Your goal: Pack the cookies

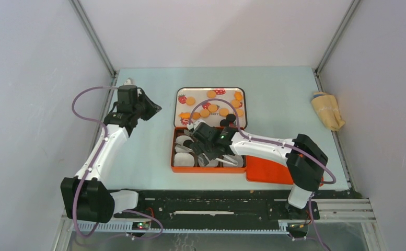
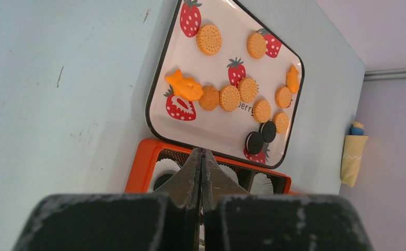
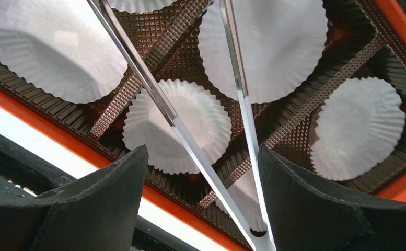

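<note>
Golden cookies and two black ones lie on the strawberry-print tray. Just in front of it sits the orange box, lined with white paper cups. One dark cookie rests in a left cup. My right gripper hovers low over the box. Its fingers stand wide around metal tongs, whose arms are spread with nothing visible between them. My left gripper is shut and empty, above the table left of the tray.
The orange lid lies against the box's right side, under my right arm. A yellow cloth bundle sits at the table's right edge. White walls close in the left, right and back.
</note>
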Robot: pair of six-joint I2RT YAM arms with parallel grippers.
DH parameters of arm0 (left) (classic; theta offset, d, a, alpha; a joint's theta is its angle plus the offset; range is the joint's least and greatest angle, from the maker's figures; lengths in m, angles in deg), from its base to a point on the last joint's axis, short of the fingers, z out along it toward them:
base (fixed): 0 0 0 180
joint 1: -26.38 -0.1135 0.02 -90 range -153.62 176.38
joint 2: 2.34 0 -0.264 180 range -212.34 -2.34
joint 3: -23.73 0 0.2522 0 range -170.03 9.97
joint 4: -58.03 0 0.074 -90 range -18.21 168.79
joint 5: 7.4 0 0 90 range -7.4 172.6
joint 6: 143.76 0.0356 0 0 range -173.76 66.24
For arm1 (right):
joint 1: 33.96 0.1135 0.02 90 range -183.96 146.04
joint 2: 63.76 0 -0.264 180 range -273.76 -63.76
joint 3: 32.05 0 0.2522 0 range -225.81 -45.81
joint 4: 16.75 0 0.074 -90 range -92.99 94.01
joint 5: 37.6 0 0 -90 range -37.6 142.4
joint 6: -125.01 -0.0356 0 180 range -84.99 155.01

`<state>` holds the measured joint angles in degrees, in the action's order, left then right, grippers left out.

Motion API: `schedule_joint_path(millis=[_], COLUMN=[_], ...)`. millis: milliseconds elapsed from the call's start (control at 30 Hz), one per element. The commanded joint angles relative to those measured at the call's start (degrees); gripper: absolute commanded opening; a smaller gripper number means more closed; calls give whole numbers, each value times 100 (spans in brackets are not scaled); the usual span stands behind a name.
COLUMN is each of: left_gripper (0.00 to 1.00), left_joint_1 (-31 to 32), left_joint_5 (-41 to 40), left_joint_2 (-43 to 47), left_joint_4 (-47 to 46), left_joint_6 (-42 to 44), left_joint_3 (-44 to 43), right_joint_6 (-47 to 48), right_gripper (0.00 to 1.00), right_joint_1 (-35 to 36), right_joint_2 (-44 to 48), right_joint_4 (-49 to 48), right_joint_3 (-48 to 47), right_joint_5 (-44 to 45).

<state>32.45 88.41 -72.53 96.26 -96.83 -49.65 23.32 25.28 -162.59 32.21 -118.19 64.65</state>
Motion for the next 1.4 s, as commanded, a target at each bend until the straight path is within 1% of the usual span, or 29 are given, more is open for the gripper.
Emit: schedule_joint_path(millis=[0, 100, 133, 267, 400, 433, 767, 900, 1100, 1233, 1367], left_gripper=[2, 2, 2, 2, 2, 2, 2, 2, 2, 2, 2], left_joint_1=[-15, -19, -16, -9, -11, -12, -11, -13, -9, -11, -10], left_joint_5=[63, 64, 66, 91, 113, 125, 143, 132, 160, 184, 217], left_joint_2=[-53, -86, -95, -125, -144, -144, -104, -93, -73, -72, -58], left_joint_4=[-192, -201, -205, -206, -224, -228, -213, -172, -173, -171, -171], left_joint_6=[132, 136, 139, 158, 150, 150, 175, 194, 185, 184, 206], left_joint_3=[209, 229, 235, 239, 231, 231, 216, 200, 170, 161, 160], right_joint_6=[131, 131, 139, 142, 140, 142, 153, 149, 202, 156, 82], right_gripper=[85, 83, 81, 76, 54, 51, 28, 26, 27, 29, 32], right_joint_1=[-139, -207, -218, -279, -334, -342, -304, -254, -224, -576, -1074], right_joint_2=[-235, -401, -441, -506, -506, -494, 4, 431, 907, 840, 559], right_joint_4=[-319, -366, -386, -383, -378, -368, -362, -292, 27, 209, 328], right_joint_3=[-77, -82, -82, -76, -75, -76, -76, -158, -502, -717, -909], right_joint_5=[-290, -325, -316, -250, -291, -302, -257, -145, 318, 614, 683])
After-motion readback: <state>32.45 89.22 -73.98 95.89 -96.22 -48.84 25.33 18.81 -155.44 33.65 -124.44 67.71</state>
